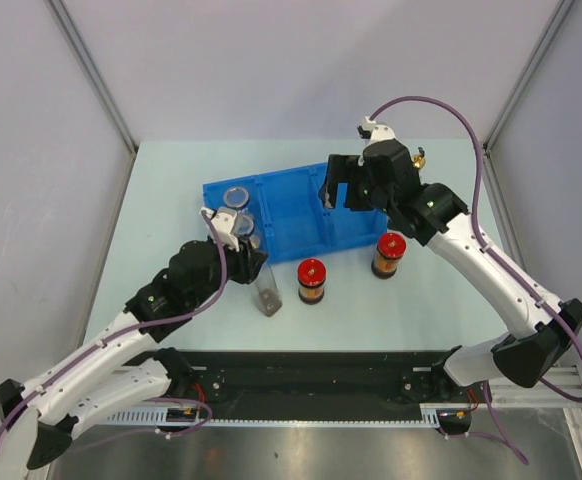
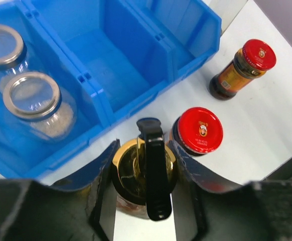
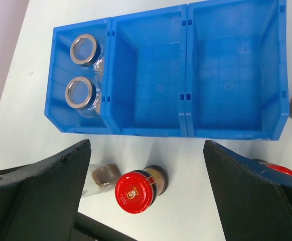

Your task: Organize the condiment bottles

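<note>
Blue plastic tray with three square-walled compartments sits mid-bench. Its left compartment holds two short clear jars with round metal lids. The left pincer pinches a clear bottle by its gold cap and black spout, just beside two glossy red-lidded dark jars standing before the tray. The right pincer hangs spread wide above.

Robot lab cell, plain grey wall panels, metal frame posts, pale tabletop, black mounting rail
</note>
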Motion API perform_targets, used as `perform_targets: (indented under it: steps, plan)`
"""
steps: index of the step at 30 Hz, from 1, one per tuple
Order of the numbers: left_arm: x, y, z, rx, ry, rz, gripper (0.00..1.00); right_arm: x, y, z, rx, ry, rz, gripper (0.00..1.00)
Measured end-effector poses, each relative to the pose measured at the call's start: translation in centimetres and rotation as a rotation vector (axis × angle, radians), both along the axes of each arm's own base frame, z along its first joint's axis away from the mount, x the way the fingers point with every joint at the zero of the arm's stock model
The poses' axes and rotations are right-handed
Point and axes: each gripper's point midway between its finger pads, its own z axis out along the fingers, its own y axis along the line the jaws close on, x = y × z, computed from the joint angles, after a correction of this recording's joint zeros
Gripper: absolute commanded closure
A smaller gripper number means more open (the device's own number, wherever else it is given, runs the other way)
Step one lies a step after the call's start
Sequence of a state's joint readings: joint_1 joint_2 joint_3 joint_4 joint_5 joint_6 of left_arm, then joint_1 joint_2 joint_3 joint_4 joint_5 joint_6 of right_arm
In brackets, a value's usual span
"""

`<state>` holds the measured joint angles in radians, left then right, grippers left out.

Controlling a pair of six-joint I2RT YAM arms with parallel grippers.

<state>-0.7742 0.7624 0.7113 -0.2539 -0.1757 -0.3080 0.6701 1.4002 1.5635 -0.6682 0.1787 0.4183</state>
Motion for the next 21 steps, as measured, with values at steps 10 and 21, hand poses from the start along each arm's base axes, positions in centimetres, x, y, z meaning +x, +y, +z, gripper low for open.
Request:
perform_targets:
  steps: [10, 21]
  plan:
    - [0.4, -0.5, 0.1, 0.040, 0.025, 0.013, 1.00, -0.9, -0.7, 0.3, 0.009, -0.005, -0.003, 0.00]
    - [1.7, -0.9, 5.0, 0.074, -0.029, 0.030, 1.00, -2.0, -1.7, 0.5, 0.020, -0.012, -0.017, 0.00]
